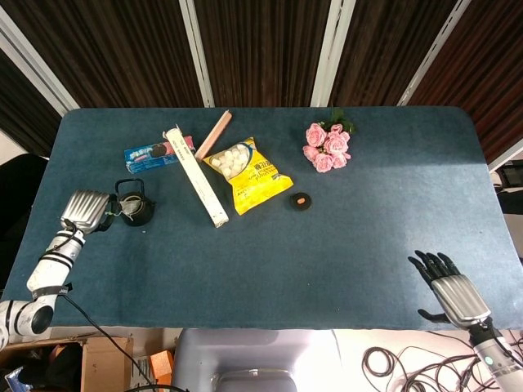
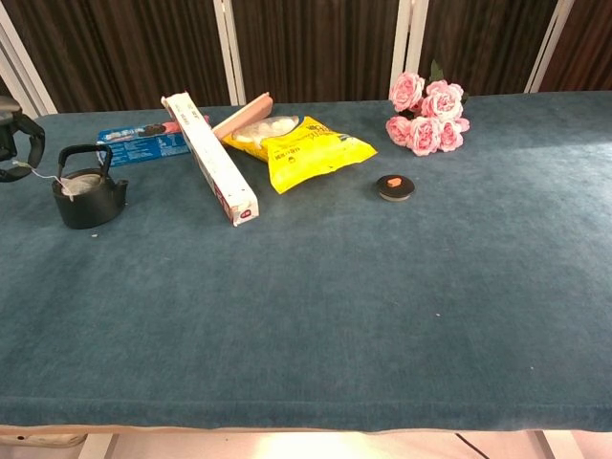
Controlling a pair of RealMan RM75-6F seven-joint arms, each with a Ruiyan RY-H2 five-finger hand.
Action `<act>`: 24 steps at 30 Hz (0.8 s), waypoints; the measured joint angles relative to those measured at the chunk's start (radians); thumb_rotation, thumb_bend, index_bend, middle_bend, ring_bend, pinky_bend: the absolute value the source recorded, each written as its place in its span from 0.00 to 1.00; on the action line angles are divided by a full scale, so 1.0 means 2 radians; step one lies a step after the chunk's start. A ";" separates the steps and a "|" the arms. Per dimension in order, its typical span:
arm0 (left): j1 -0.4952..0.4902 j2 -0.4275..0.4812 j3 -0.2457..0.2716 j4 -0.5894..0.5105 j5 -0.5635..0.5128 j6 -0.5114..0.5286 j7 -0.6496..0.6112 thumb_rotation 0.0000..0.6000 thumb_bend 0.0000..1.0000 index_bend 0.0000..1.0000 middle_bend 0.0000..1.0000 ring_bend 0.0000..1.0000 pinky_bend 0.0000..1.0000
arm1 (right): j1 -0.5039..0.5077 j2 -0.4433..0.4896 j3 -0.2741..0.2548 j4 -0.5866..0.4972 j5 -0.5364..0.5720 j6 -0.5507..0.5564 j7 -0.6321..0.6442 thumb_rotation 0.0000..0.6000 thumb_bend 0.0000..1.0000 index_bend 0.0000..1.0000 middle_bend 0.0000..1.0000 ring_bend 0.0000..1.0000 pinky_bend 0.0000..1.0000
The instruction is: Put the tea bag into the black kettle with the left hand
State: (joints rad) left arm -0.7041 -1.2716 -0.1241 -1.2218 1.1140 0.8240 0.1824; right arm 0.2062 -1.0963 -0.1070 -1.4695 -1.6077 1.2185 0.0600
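The small black kettle [image 1: 136, 211] [image 2: 88, 197] stands near the table's left edge. The tea bag [image 2: 80, 182] lies inside its mouth. A thin string runs from the bag over the rim to my left hand [image 1: 86, 211] [image 2: 21, 145], which hangs low just left of the kettle and still pinches the string. My right hand [image 1: 451, 289] is far off at the front right corner, its fingers apart and holding nothing.
The kettle's round lid [image 1: 301, 201] [image 2: 395, 185] lies mid-table. Behind the kettle are a blue biscuit pack [image 1: 155, 153], a long white box [image 1: 196, 176], a pink stick [image 1: 213, 135] and a yellow snack bag [image 1: 248, 173]. Pink roses [image 1: 328, 146] sit at the back.
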 measured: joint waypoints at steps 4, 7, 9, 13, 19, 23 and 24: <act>0.010 -0.003 0.004 -0.007 0.016 0.013 -0.015 1.00 0.35 0.54 0.98 0.94 1.00 | 0.001 -0.001 0.001 0.002 0.002 -0.003 0.002 1.00 0.11 0.00 0.00 0.00 0.00; 0.017 0.000 0.010 -0.023 0.030 0.022 -0.022 1.00 0.17 0.41 0.98 0.93 1.00 | 0.002 -0.001 0.002 0.003 0.003 -0.006 0.002 1.00 0.11 0.00 0.00 0.00 0.00; 0.021 0.003 0.015 -0.035 0.039 0.025 -0.023 1.00 0.10 0.37 0.98 0.93 1.00 | 0.003 -0.001 0.002 0.003 0.004 -0.007 0.002 1.00 0.11 0.00 0.00 0.00 0.00; 0.027 0.013 0.029 -0.067 0.047 0.020 -0.020 1.00 0.03 0.32 0.97 0.93 1.00 | 0.002 -0.001 0.002 0.003 0.004 -0.007 0.001 1.00 0.11 0.00 0.00 0.00 0.00; 0.029 0.019 0.034 -0.090 0.036 0.008 -0.007 0.99 0.06 0.20 0.97 0.93 1.00 | 0.002 -0.001 0.001 0.003 0.002 -0.006 0.001 1.00 0.11 0.00 0.00 0.00 0.00; 0.027 0.022 0.023 -0.089 0.022 -0.004 -0.031 0.76 0.13 0.17 0.97 0.93 1.00 | 0.002 0.000 0.000 0.004 0.002 -0.006 0.004 1.00 0.11 0.00 0.00 0.00 0.00; 0.026 0.023 0.020 -0.089 0.017 -0.010 -0.041 0.73 0.14 0.17 0.97 0.93 1.00 | 0.001 0.000 0.001 0.005 0.003 -0.006 0.004 1.00 0.11 0.00 0.00 0.00 0.00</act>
State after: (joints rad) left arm -0.6522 -1.2253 -0.0839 -1.3993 1.1481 0.8042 0.1011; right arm 0.2092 -1.0965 -0.1060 -1.4597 -1.6027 1.2069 0.0687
